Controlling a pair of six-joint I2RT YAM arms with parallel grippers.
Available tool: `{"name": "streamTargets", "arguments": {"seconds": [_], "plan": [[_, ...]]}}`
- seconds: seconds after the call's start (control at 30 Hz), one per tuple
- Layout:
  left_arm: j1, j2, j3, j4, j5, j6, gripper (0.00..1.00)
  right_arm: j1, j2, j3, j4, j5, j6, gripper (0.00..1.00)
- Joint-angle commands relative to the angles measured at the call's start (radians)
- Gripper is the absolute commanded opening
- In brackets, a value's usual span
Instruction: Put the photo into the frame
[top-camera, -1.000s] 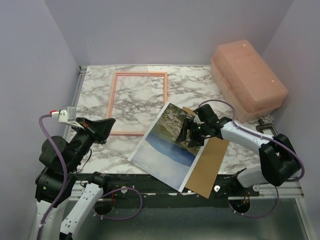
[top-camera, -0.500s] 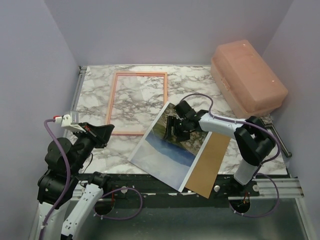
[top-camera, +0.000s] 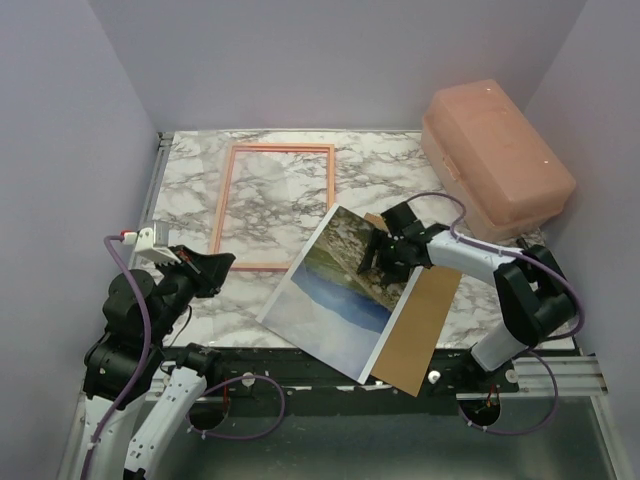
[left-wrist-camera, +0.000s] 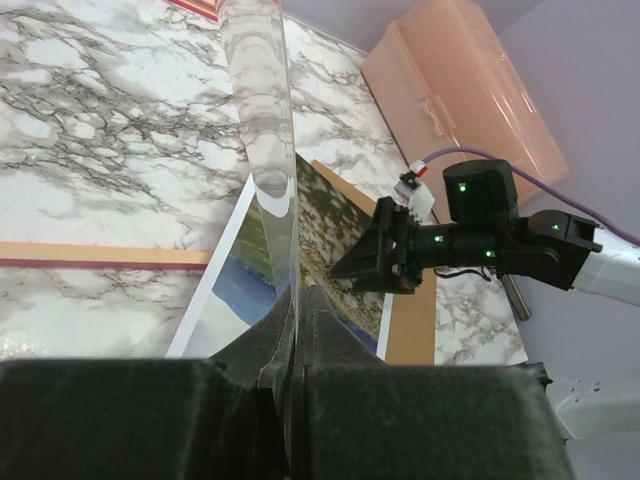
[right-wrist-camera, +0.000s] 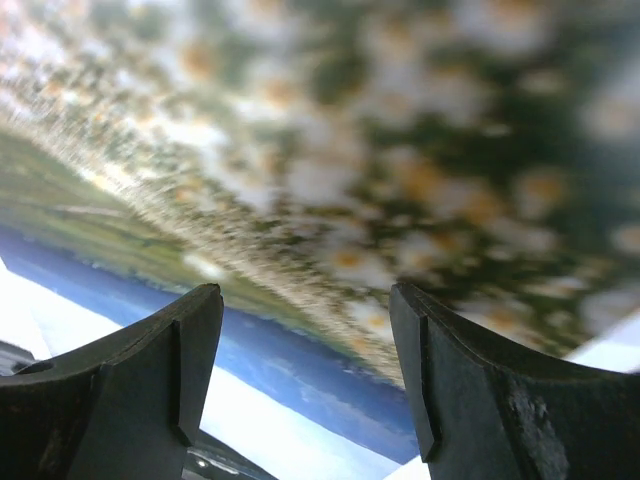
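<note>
Top external: one photo (top-camera: 335, 300), one frame (top-camera: 222, 212); right claw (top-camera: 375, 268) released, left claw (top-camera: 222, 265) grasping clear pane (left-wrist-camera: 268, 150).

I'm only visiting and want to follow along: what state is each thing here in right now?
photo: lying picture side up, partly over the backing board, not in the frame.
frame: flat on the table, empty.
backing board: flat, partly under the photo.
pink storage box: lid shut.
left gripper: shut on a clear sheet.
right gripper: open, over the photo.
</note>
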Motion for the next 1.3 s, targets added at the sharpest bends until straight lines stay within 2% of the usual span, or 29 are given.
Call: {"name": "streamTargets", "arguments": {"seconds": [0.0, 0.2, 0.3, 0.47, 0.6, 0.87, 1.07, 1.17, 1.27], "plan": [[0.007, 0.003, -0.019, 0.044, 0.037, -0.004, 0.0, -0.134, -0.018, -0.134, -0.094, 0.113, -0.032, 0.76], [0.007, 0.008, -0.015, 0.022, 0.019, 0.012, 0.0, -0.244, -0.099, -0.174, -0.09, 0.12, -0.056, 0.75], [0.006, 0.017, 0.024, -0.012, -0.006, 0.037, 0.0, -0.244, -0.108, -0.127, -0.114, 0.098, -0.096, 0.75], [0.006, 0.025, 0.125, -0.058, -0.045, 0.078, 0.0, -0.242, -0.132, -0.013, -0.131, -0.027, -0.143, 0.75], [0.007, 0.018, 0.202, -0.068, -0.074, 0.091, 0.0, -0.205, -0.106, 0.122, -0.144, -0.089, -0.145, 0.74], [0.006, -0.031, 0.299, -0.052, -0.123, 0.059, 0.0, -0.026, 0.109, 0.425, -0.131, -0.129, -0.11, 0.7], [0.006, -0.097, 0.305, -0.018, -0.144, 0.022, 0.0, 0.05, 0.362, 0.728, -0.152, -0.169, -0.107, 0.42], [0.007, -0.112, 0.31, -0.04, -0.166, 0.021, 0.0, 0.074, 0.511, 0.918, -0.218, -0.177, -0.118, 0.24], [0.007, -0.12, 0.305, -0.066, -0.17, 0.021, 0.0, 0.103, 0.638, 1.095, -0.302, -0.165, -0.136, 0.13]]}}
